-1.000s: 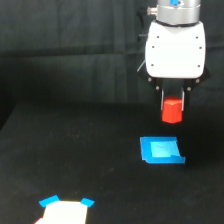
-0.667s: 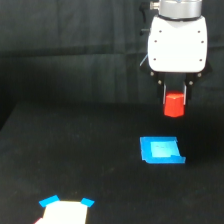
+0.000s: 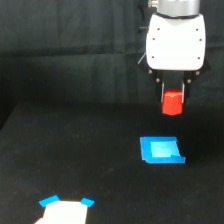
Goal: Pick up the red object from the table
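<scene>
Nearest the camera lay a white patch [image 3: 64, 212] with blue corners, then a blue square [image 3: 161, 150] on the table [image 3: 75, 150]. Beyond, the gripper [image 3: 173, 100] held the red object [image 3: 172, 103] aloft between narrow fingers; lifting looked done, needing only a steady hold.

One camera watches me from in front, set off my arm and tilted slightly down over the table [image 3: 75, 150] (near enough that my upper arm is cropped out).
</scene>
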Robot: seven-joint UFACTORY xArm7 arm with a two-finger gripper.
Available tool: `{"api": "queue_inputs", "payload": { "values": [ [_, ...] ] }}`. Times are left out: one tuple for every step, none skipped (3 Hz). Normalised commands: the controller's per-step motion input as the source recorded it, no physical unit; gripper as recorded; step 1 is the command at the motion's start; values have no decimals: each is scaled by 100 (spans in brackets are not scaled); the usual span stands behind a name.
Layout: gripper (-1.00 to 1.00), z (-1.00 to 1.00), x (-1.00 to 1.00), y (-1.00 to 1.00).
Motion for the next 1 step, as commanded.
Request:
{"api": "queue_inputs", "payload": {
  "values": [
    [-71,33,-33,-30]
  ]
}}
